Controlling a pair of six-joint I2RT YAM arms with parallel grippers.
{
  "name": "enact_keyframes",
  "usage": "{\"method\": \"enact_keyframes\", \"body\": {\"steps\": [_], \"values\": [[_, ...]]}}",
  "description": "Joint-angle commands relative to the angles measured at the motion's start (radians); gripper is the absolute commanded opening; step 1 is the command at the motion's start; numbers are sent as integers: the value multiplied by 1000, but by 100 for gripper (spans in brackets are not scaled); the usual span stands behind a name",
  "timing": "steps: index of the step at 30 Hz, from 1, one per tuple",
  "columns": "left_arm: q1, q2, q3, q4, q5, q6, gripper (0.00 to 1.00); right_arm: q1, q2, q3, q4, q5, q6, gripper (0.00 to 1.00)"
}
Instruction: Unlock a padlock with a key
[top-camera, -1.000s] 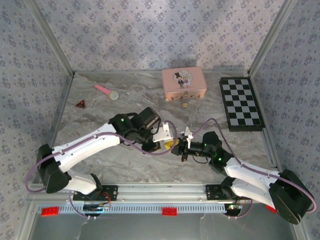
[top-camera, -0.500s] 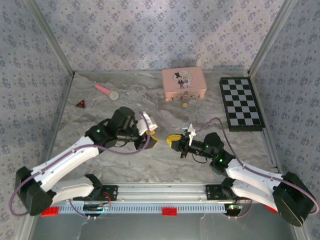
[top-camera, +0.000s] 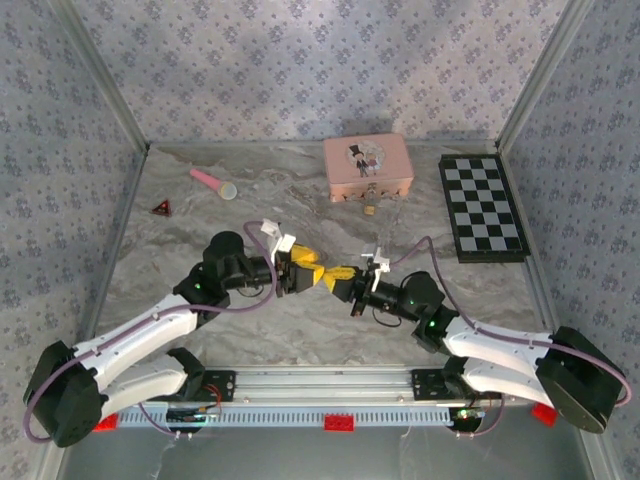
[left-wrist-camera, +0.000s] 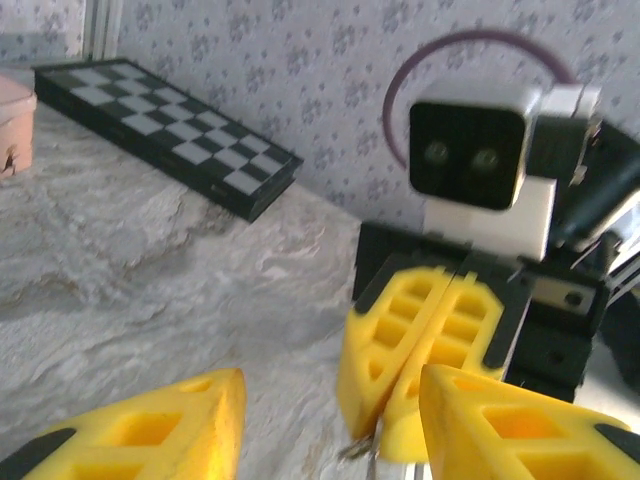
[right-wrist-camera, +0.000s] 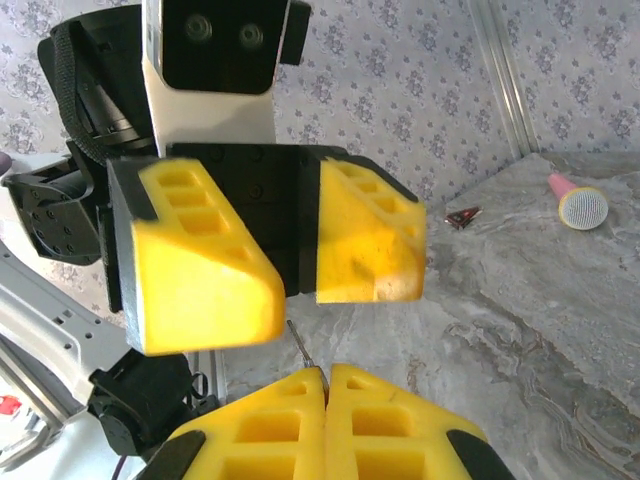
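My right gripper (top-camera: 341, 281) is shut on the key (right-wrist-camera: 303, 343), a thin grey metal sliver that pokes out from between its closed yellow fingertips (right-wrist-camera: 327, 377). Facing it tip to tip is my left gripper (top-camera: 308, 272), open with nothing in its jaws. In the left wrist view the key (left-wrist-camera: 364, 456) sticks out of the right gripper (left-wrist-camera: 386, 446), close to the gap of my left gripper (left-wrist-camera: 333, 420). In the right wrist view the left gripper's fingers (right-wrist-camera: 205, 275) hang just above the key tip. The padlock (top-camera: 370, 210), tiny and brass, lies on the table in front of the pink tin.
A pink picture tin (top-camera: 367, 167) stands at the back. A folded checkerboard (top-camera: 483, 207) lies at the right. A pink microphone toy (top-camera: 214, 182) and a red triangle piece (top-camera: 160, 208) lie at the back left. Patterned walls enclose the marble table (top-camera: 300, 330).
My left gripper let go and opened, drew back to the left, then came in again to face the right gripper. The right gripper stayed shut and rose slightly.
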Motion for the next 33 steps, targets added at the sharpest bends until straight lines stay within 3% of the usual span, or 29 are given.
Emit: {"method": "enact_keyframes", "body": {"steps": [1,13,21,28,33], "values": [[6,3,18,122,50,-63,48,3,6,19,85,42,15,0],[6,31,16,137,73,-85,42,-25,-12,-5,113,80,44,0],[5,41,19,134,71,-82,25,-29,4,-13,129,88,49,0],[5,42,19,135,59,-84,18,-29,19,-12,132,83,52,0],[5,42,24,126,68,-80,6,-30,26,-13,139,84,52,0]]}}
